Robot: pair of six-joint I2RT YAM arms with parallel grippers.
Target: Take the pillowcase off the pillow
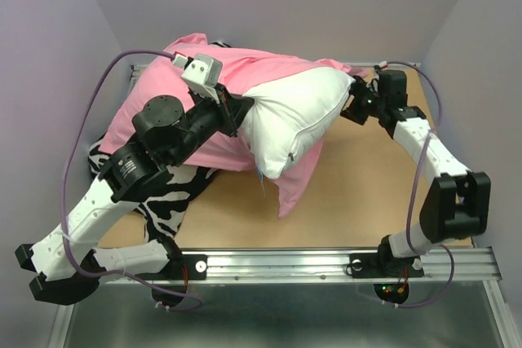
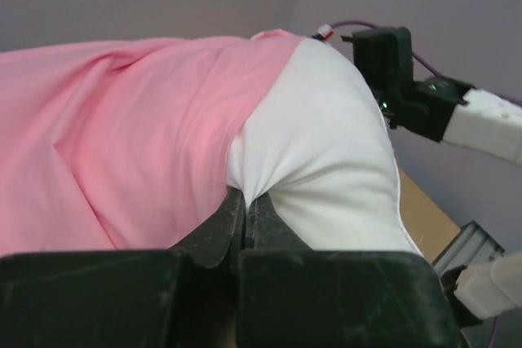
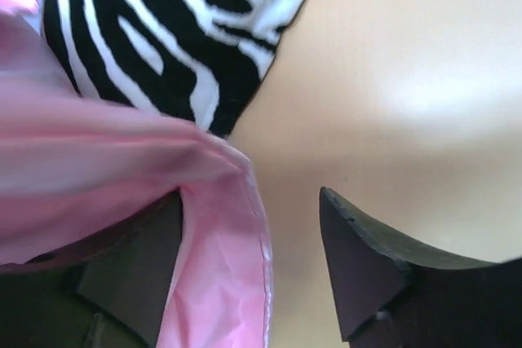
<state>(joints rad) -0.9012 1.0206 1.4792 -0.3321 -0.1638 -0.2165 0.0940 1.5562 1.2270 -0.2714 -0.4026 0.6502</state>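
Observation:
The pink pillowcase (image 1: 171,91) covers the left part of the white pillow (image 1: 298,116); the pillow's right end sticks out bare. My left gripper (image 1: 243,116) is shut on a pinch of the white pillow fabric (image 2: 326,144) right at the pillowcase's edge (image 2: 122,120), with the jaws together (image 2: 245,197). My right gripper (image 1: 352,103) is at the pillow's far right corner. In the right wrist view it is open (image 3: 249,201), with a pink pillowcase hem (image 3: 220,283) draped over its left finger and hanging between the jaws.
A black-and-white zebra-striped pillow (image 1: 167,197) lies under the pink one at the left and shows in the right wrist view (image 3: 163,30). The wooden table (image 1: 359,193) shows at the right. A metal rail (image 1: 326,262) runs along the near edge. Grey walls enclose the table.

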